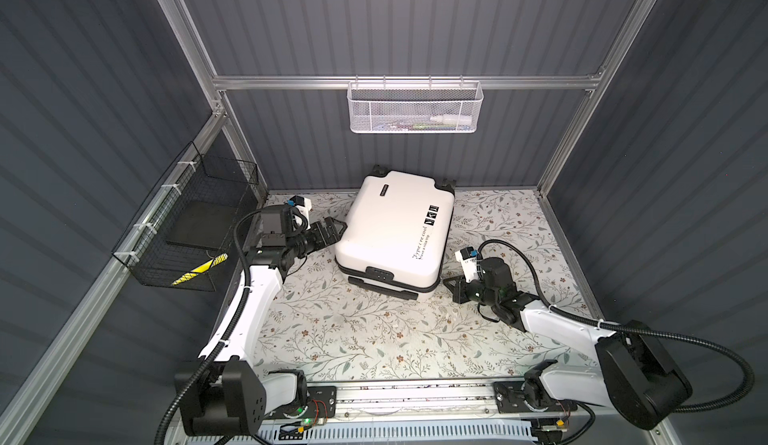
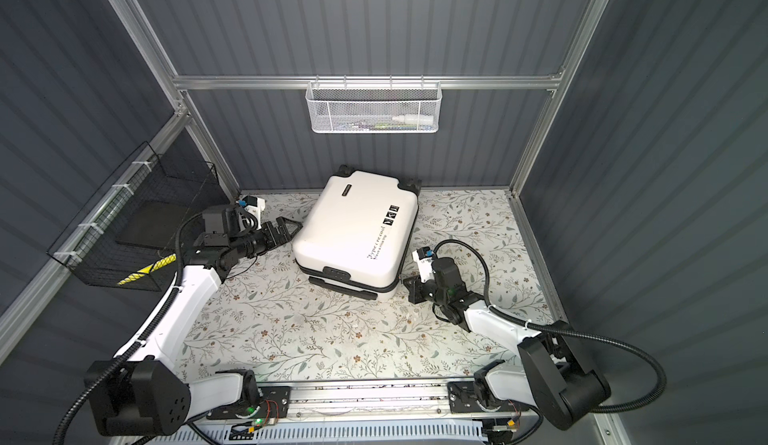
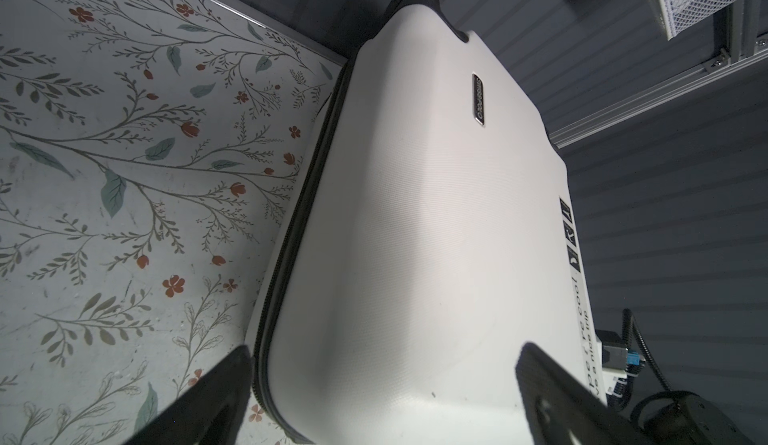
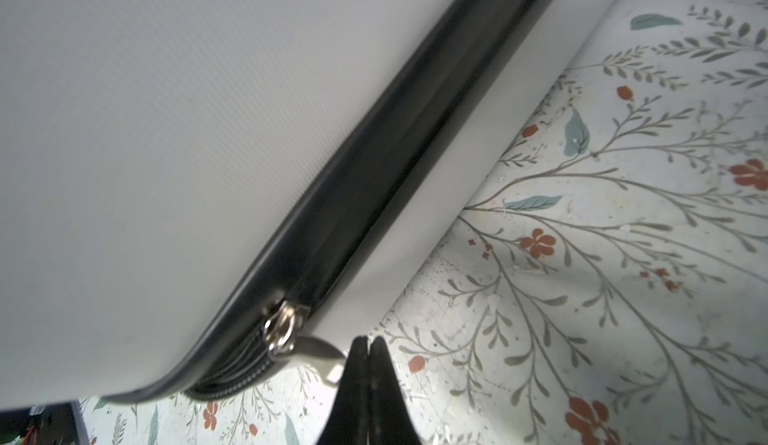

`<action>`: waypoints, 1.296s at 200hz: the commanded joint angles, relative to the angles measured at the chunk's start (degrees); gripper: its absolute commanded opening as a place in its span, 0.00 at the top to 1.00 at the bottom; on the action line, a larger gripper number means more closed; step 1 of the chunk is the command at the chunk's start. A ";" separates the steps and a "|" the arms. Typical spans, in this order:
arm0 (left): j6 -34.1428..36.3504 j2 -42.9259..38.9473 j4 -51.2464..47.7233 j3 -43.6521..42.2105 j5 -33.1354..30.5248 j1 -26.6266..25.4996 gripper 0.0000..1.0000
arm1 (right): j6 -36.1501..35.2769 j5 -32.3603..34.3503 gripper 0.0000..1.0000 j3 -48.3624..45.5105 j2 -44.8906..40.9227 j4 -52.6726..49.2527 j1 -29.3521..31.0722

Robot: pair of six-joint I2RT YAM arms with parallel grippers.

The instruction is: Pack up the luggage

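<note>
White suitcase lies shut toward the mat's 12 o'clock. Only from the right wrist we see its zipper pull touching the closed right gripper. Left gripper points aslant down, wide open, empty, at its 9 o'clock.

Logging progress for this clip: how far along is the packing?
Done: nothing visible; the luggage lies closed. In hand: the right gripper is shut at its corner, apparently pinching the zipper pull; the left gripper is open beside it. Left: unzip, open, likely load items such as the bottle in the white mesh basket and those in the black wire basket, then close.
</note>
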 commanded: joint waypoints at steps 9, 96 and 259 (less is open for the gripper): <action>0.48 0.65 -0.27 -0.52 -1.35 0.13 0.00 | 2.86 -0.63 0.86 -2.75 -5.93 -0.93 0.24; 1.59 3.80 2.70 -1.78 2.09 0.06 0.00 | 7.69 0.84 0.13 -2.18 -22.71 -12.35 4.05; -9.77 2.22 18.51 -11.07 3.39 -14.76 0.00 | 9.62 20.78 0.03 9.85 -17.38 -25.21 6.16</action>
